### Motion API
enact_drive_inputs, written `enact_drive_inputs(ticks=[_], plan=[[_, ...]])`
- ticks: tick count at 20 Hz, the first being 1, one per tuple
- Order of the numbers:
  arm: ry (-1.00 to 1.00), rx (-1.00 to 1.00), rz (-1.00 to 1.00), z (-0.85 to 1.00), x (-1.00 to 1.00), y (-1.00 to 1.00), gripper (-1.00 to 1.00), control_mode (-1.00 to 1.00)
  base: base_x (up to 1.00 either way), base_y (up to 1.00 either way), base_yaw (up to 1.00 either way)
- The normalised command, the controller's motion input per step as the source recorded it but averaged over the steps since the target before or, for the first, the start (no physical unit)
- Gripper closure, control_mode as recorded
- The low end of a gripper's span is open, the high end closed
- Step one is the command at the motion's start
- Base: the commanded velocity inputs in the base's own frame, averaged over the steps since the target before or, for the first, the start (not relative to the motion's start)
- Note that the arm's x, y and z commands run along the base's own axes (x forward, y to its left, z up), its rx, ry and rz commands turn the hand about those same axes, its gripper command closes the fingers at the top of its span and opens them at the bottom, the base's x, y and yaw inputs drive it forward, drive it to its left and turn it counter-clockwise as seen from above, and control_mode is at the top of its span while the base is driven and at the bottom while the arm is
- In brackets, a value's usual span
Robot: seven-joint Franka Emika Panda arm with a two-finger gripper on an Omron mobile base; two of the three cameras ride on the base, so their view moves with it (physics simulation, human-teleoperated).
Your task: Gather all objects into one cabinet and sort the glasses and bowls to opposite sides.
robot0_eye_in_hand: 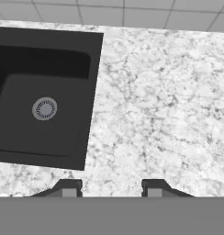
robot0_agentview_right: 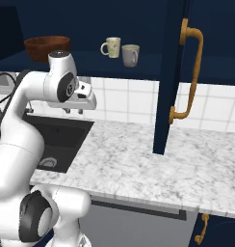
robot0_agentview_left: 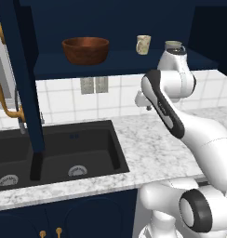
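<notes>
Above the marble worktop (robot0_eye_in_hand: pixel 169 101) beside the sink (robot0_eye_in_hand: pixel 40 105), the gripper (robot0_eye_in_hand: pixel 111 188) hangs with fingers apart, empty. Wooden bowl (robot0_agentview_left: pixel 85 49), cream mug (robot0_agentview_right: pixel 111 47) and grey mug (robot0_agentview_right: pixel 130 55) sit on the open cabinet shelf (robot0_agentview_left: pixel 110 62). Judging by this, the orange-red cup must be fetched next.

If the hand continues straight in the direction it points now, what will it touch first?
Most likely the bare marble counter. The hand points straight down at it, open and empty, just right of the black sink. Nothing lies between, though the height is unclear.

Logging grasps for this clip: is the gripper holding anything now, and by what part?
Nothing is held: the gripper is open over the marble counter.
</notes>
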Motion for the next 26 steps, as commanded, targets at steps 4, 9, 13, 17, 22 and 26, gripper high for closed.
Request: enact_drive_inputs(ticks=[4, 9, 13, 17, 22, 26], plan=[[-0.03, 0.00, -0.05, 0.00, -0.53, -0.15, -1.00, -1.00, 0.00, 0.00, 0.00], [-0.07, 0.00, -0.14, 0.22, -1.00, -0.44, -1.00, -1.00, 0.00, 0.00, 0.00], [-0.05, 0.00, -0.13, 0.42, -0.94, -0.16, -1.00, -1.00, 0.00, 0.00, 0.00], [-0.06, 0.00, -0.09, 0.51, -0.71, 0.02, -1.00, -1.00, 0.00, 0.00, 0.00], [-0.04, 0.00, -0.01, 0.45, -0.45, 0.22, -1.00, -1.00, 0.00, 0.00, 0.00], [0.00, 0.00, 0.00, 0.06, -0.37, 0.11, -1.00, -1.00, 0.00, 0.00, 0.00]])
